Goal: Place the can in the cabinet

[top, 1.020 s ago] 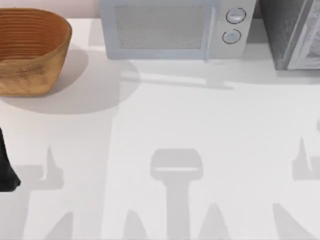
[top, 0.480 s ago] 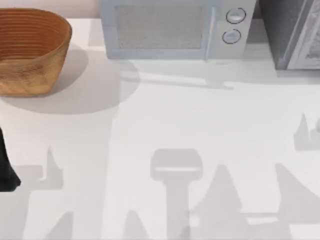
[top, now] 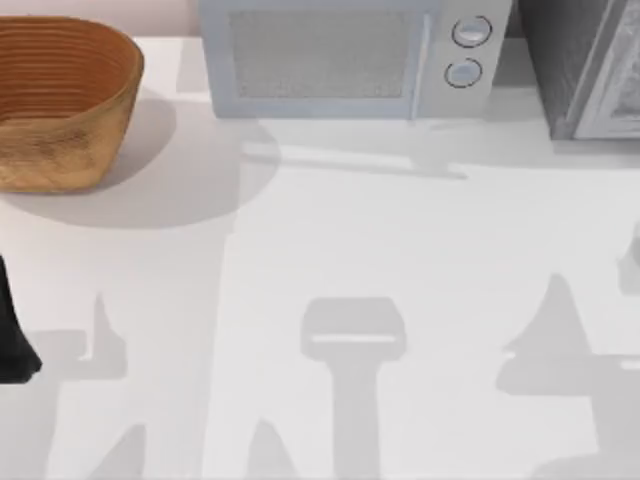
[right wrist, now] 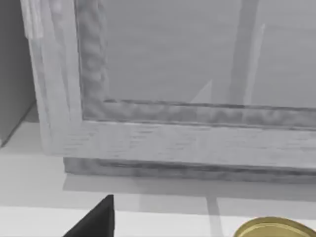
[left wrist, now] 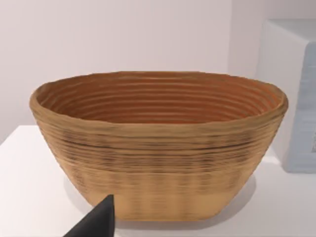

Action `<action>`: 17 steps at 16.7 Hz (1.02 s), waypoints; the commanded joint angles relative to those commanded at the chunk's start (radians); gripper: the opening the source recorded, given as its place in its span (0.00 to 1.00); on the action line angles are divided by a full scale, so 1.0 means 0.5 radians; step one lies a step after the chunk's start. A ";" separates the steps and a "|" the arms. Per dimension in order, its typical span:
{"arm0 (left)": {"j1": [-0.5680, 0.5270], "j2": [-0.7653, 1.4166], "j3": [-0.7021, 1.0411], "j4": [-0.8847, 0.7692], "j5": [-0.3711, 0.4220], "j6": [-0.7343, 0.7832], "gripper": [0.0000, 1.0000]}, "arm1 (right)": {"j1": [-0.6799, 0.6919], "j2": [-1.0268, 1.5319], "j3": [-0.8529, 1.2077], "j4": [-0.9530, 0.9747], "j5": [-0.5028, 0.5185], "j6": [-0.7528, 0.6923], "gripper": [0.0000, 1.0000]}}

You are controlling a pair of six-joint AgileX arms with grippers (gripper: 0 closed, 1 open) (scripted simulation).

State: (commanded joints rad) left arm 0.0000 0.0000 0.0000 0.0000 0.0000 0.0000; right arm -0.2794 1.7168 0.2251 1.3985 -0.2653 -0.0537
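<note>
Your right gripper's finger [right wrist: 96,219] faces the cabinet [right wrist: 187,133], can [right wrist: 274,228] beside it; grip state can't be told

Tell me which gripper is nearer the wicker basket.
Left. The left gripper faces the wicker basket close by; the right gripper is near the cabinet and can.

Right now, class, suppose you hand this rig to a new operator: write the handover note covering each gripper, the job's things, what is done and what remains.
Left gripper: parked at the table's left edge, facing the wicker basket; jaws' state unclear.
Right gripper: near the cabinet at the table's right rear, jaws' state unclear.
Can: its gold top shows on the table before the cabinet front, in the right wrist view.
Microwave: at the rear centre, not involved.
Done: nothing visible.
Left: grasp the can, place it in the cabinet.
</note>
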 joint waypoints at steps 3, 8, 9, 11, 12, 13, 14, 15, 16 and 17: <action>0.000 0.000 0.000 0.000 0.000 0.000 1.00 | -0.077 0.439 0.030 0.314 -0.055 -0.002 1.00; 0.000 0.000 0.000 0.000 0.000 0.000 1.00 | -0.156 0.877 0.054 0.617 -0.107 0.000 1.00; 0.000 0.000 0.000 0.000 0.000 0.000 1.00 | -0.161 0.906 0.055 0.636 -0.110 0.000 1.00; 0.000 0.000 0.000 0.000 0.000 0.000 1.00 | -0.162 0.914 0.056 0.642 -0.111 0.000 1.00; 0.000 0.000 0.000 0.000 0.000 0.000 1.00 | -0.162 0.914 0.056 0.642 -0.111 0.000 1.00; 0.000 0.000 0.000 0.000 0.000 0.000 1.00 | -0.162 0.914 0.056 0.642 -0.111 0.000 1.00; 0.000 0.000 0.000 0.000 0.000 0.000 1.00 | -0.153 0.910 0.048 0.638 -0.109 0.000 1.00; 0.000 0.000 0.000 0.000 0.000 0.000 1.00 | -0.152 0.911 0.055 0.634 -0.107 0.000 1.00; 0.000 0.000 0.000 0.000 0.000 0.000 1.00 | -0.146 0.917 0.080 0.619 -0.098 0.002 1.00; 0.000 0.000 0.000 0.000 0.000 0.000 1.00 | -0.135 0.928 0.120 0.592 -0.086 0.005 1.00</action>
State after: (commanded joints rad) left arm 0.0000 0.0000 0.0000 0.0000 0.0000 0.0000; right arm -0.3470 2.1809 0.2852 1.6946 -0.3082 -0.0513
